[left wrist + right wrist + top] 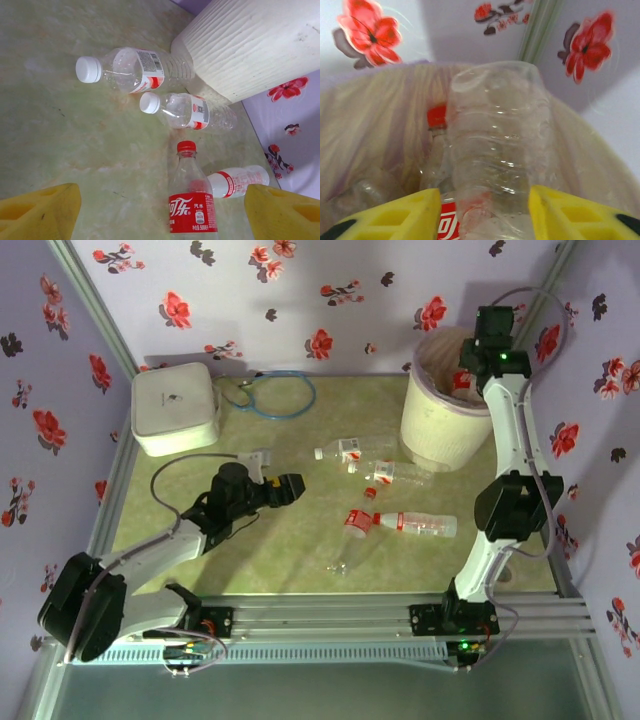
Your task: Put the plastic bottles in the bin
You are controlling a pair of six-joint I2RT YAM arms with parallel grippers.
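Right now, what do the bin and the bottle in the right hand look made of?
The bin: likely moulded plastic, matte cream-white, with a fine ribbed wall texture. The bottle in the right hand: thin clear plastic, glossy; the liner shows through it, and its ridged wall catches highlights.

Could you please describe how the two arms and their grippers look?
The left arm and right arm have white links, black joint housings and thin grey cables. The left gripper and right gripper look black from above; wrist views show chunky yellow fingers. A green light glows near the right wrist.
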